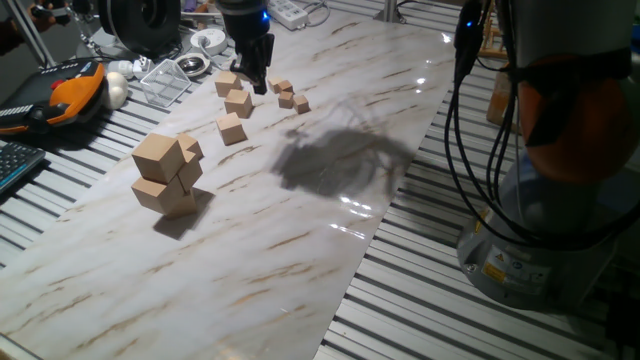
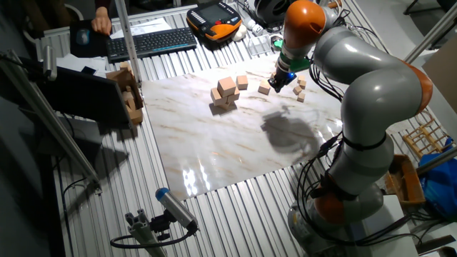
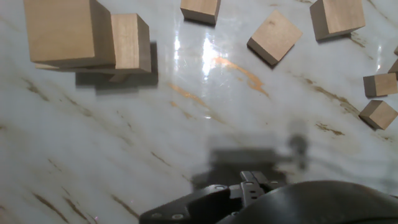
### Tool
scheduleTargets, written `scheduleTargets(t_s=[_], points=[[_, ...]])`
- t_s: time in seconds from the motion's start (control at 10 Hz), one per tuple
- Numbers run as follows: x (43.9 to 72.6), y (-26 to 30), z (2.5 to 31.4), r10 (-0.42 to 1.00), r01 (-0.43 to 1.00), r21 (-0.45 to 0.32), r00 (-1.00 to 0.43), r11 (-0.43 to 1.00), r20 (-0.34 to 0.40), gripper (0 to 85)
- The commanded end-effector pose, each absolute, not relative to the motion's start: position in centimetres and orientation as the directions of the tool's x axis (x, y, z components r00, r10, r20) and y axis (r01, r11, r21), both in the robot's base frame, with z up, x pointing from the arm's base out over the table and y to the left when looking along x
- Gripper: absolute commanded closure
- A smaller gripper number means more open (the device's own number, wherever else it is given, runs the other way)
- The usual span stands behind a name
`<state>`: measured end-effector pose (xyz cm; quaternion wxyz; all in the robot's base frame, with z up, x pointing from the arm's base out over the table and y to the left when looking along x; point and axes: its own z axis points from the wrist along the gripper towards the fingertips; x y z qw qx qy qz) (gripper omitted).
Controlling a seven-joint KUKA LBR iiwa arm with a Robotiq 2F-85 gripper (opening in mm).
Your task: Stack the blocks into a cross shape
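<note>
Bench (image 1: 300, 260): a pale marbled, glossy sheet laid over slatted metal; the near part carries nothing.
Larger cubes (image 1: 165, 172): a leaning pile of clearly bigger tan cubes, nearer than the task pieces and close to them.
Blocks (image 1: 232, 128): three middle-sized cubes are seen lying singly near the far edge, close together but apart; none is stacked yet.
Appearance: plain light-tan wood, sharp edges, faint grain, unmarked faces.
Handling: judged light, rigid and not fragile; the smooth faces may slide on the glossy sheet. Two opposite flat side faces are best gripped, squarely.
Small cubes (image 1: 290, 96): tiny tan pieces clustered just to the right.
Tool (image 1: 257, 82): held well above the far blocks, holding nothing visible; the fingers are shut.
</note>
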<state>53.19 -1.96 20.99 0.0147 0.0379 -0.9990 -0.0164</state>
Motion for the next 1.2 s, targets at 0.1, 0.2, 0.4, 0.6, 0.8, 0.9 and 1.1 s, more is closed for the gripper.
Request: scheduleTargets(t_s=[0.1, 0.2, 0.4, 0.6, 0.8, 0.9, 1.1], points=[[53.2, -2.1, 20.5, -0.064, -0.063, 0.025, -0.998, 0.998, 0.026, 85.0], [53.2, -2.2, 20.0, -0.058, -0.057, 0.018, -0.998, 0.998, 0.02, 85.0], [53.4, -1.9, 18.9, -0.053, -0.053, 0.042, -0.998, 0.998, 0.014, 85.0], [53.9, -2.2, 18.8, -0.047, -0.047, 0.03, -0.999, 0.998, 0.008, 85.0], [54.6, -2.3, 19.2, -0.046, -0.045, 0.027, -0.999, 0.999, 0.018, 85.0], [55.1, -2.3, 19.7, -0.046, -0.045, 0.024, -0.999, 0.999, 0.023, 85.0], [55.9, -2.5, 20.6, -0.048, -0.047, 0.031, -0.998, 0.998, 0.041, 85.0]])
